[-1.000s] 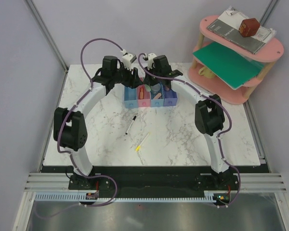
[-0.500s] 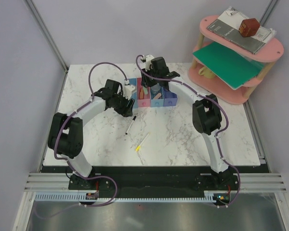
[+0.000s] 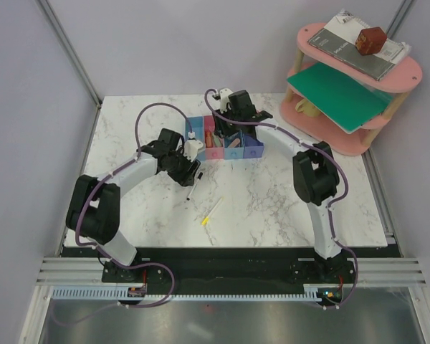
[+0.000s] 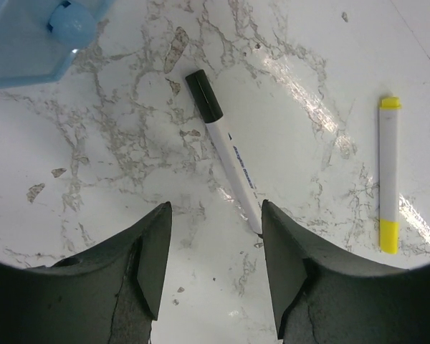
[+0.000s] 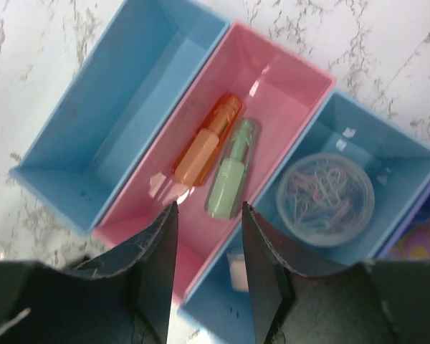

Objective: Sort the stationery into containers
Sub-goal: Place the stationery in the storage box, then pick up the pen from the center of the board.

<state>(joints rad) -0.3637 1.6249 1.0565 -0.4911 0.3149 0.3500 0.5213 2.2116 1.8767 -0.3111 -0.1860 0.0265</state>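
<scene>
Pen-pickup step: I'm hovering my left jaws, spread wide, over the black-white pen (image 4: 224,152) lying mid-frame on the worktop (image 4: 93,165). Next it's probably drop, straddle, pinch. Right jaws are hanging spread above the pink bin (image 5: 294,89).

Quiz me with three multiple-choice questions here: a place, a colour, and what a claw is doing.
1. Where does the black-capped pen lie? A on the floor; B on the marble table; C in a drawer.
2. What colour lies beside the pale green item in the pink bin? A black; B orange; C purple.
3. The left gripper is: A open, empty; B shut on the pen; C shut on a cup.
B: the pen rests flat on the marble. B: an orange item lies alongside. A: its fingers stand apart, gripping nothing.
</scene>
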